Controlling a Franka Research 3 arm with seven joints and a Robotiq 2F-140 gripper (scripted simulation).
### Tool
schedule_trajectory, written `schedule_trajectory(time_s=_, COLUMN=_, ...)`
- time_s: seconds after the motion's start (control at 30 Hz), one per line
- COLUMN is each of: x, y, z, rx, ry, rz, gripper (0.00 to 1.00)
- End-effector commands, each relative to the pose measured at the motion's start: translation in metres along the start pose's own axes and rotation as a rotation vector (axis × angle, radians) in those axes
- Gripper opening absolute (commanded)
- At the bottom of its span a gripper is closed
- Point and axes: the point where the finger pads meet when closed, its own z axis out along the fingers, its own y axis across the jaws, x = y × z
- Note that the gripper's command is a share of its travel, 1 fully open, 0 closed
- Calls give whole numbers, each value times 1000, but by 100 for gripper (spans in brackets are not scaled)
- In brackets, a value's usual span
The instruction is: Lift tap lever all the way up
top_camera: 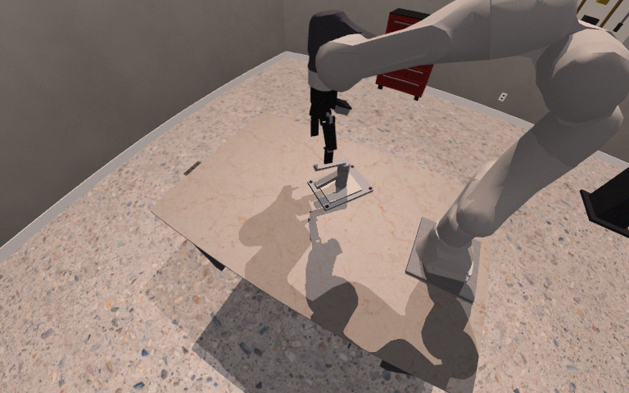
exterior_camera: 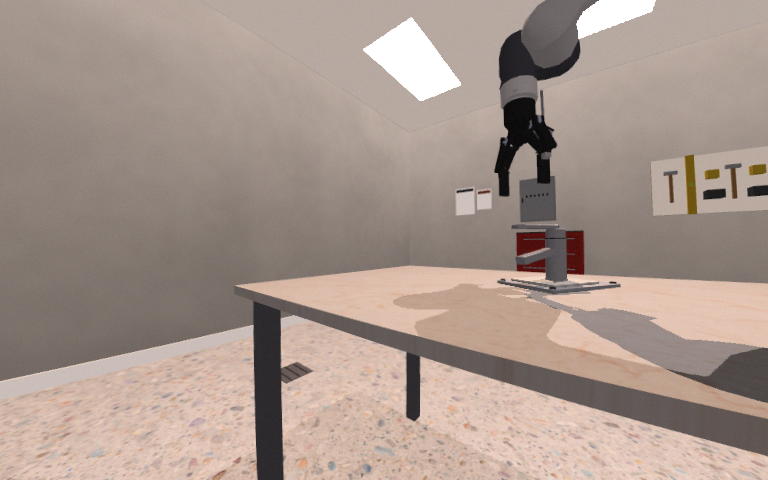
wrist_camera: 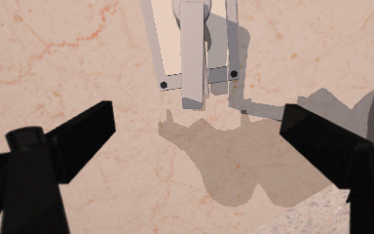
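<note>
In the wrist view we see only part of the tap (wrist_camera: pixel 192 54): its column and most of its square base frame (wrist_camera: pixel 155 46) run off the top edge, and the lever hides most of the spout beneath it. Both gripper fingers are cropped by the side and bottom edges. From the top view the arm (top_camera: pixel 486 51) leaves the frame at the upper right and covers part of the red cabinet (top_camera: pixel 408 76). In the exterior view the tap column hides part of that cabinet, the table (exterior_camera: pixel 351 294) is cut off at right, and the markings on the wall papers (exterior_camera: pixel 465 200) are too small to read.
</note>
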Motion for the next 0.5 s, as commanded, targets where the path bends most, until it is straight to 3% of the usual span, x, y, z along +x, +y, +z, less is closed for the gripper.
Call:
schedule_trajectory(time_s=0.0, x=1, y=0, z=1, rx=-2, ry=4, rz=-27, gripper=100)
schedule_trajectory(time_s=0.33, x=1, y=0, z=1, rx=-2, ry=4, rz=-27, gripper=100)
schedule_trajectory(time_s=0.37, x=1, y=0, z=1, rx=-2, ry=4, rz=-27, gripper=10)
schedule_trajectory(time_s=0.47, x=1, y=0, z=1, rx=-2, ry=4, rz=-27, gripper=10)
